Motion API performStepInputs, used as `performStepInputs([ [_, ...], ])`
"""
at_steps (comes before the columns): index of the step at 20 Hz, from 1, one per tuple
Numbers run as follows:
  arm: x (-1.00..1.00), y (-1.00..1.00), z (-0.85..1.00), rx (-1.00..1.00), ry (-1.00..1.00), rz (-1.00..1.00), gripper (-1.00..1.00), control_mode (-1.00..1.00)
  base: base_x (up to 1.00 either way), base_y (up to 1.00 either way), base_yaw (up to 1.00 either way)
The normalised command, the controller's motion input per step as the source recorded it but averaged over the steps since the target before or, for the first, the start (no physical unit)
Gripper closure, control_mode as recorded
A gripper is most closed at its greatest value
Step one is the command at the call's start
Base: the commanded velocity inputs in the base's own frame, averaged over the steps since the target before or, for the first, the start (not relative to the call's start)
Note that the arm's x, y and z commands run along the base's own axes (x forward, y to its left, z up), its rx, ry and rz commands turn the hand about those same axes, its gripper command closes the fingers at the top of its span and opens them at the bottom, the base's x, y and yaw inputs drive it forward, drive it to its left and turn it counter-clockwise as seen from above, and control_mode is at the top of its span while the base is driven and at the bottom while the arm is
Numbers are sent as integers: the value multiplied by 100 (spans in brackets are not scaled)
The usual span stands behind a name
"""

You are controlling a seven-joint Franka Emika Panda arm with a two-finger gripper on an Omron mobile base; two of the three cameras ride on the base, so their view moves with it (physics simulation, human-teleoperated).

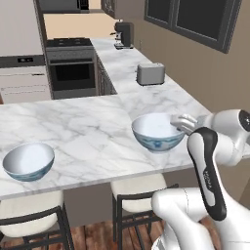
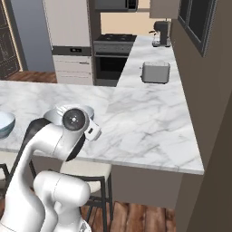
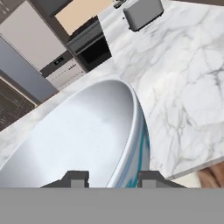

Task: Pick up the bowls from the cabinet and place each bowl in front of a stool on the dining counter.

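While pincer (image 3: 110, 178) straddles its rim, round glossy bowl (image 1: 157, 131) hangs above veined marble (image 1: 88, 132).

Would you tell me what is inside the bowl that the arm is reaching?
The right bowl looks empty: its pale inside shows in the hand view. The end effector straddles its rim and hides that part of the wall. The left bowl is empty too.

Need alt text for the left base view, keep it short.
Two round white porcelain bowls with blue-teal patterns appear at the long white grey-veined marble counter: one on it at the left, one held above it at the right with the white robot arm's hand closed on its rim. Cream-cushioned stools stand below, and a grey toaster sits behind.
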Motion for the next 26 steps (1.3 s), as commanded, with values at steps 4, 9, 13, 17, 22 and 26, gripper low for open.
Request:
performStepInputs([
  [4,34,0,-42,-2,-9,0,100,-100,0,0,0],
  [9,37,0,-31,0,-3,0,100,-100,0,0,0],
  [13,34,0,-23,0,0,0,100,-100,0,0,0],
  [17,31,0,-22,0,0,0,100,-100,0,0,0],
  [22,30,0,-20,0,0,0,100,-100,0,0,0],
  [26,24,0,-23,0,0,0,100,-100,0,0,0],
])
